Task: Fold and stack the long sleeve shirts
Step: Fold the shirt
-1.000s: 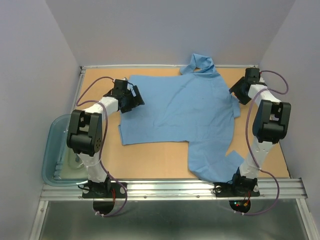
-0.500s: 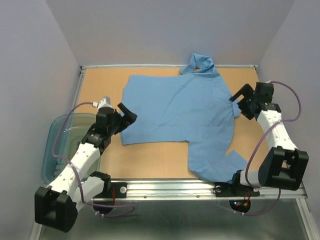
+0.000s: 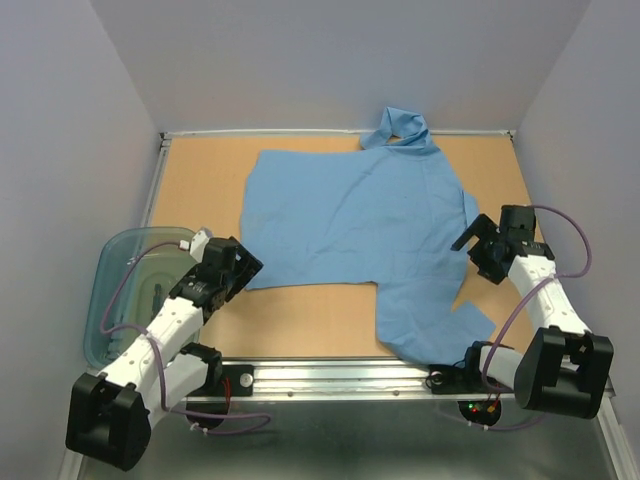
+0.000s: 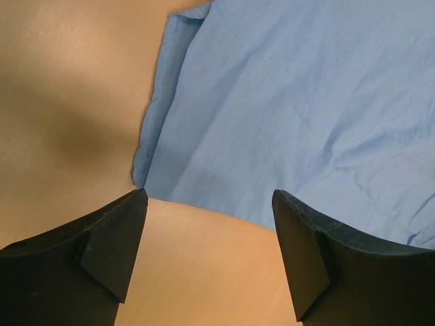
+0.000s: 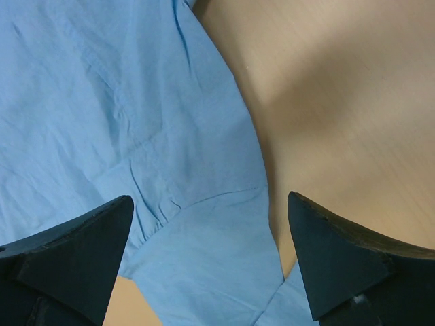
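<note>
In the middle of the table (image 3: 200,170), the light blue shirt (image 3: 360,230) lies spread fairly flat. One sleeve (image 3: 400,125) is bunched at the far edge, and the other (image 3: 430,320) trails down to the near edge on the right side. Only one shirt shows. Its outline matches that of a second ago: no edge lifted, nothing carried. What has changed is the arms. Both were stretched to the far half of the cloth, the left at the far-left edge and the right at the right shoulder; both are now drawn back to the near half. The left gripper (image 3: 240,268) sits at the near-left corner of the shirt with jaws wide apart and nothing between them. In its wrist view the folded corner lies just ahead of the fingertips, on bare tabletop. The right gripper (image 3: 478,250) hovers at the shirt's right edge, over the seam where the sleeve joins the body, equally wide open and empty. The bluish tub (image 3: 110,290) stands beside the left arm, off the table's left edge and apart from the cloth. Judgement: the far-side pass has ended and the arms are repositioning for a new grasp at the near corners. The trailing sleeve is not yet tucked, the fold is at an early stage, and stacking has not begun.
</note>
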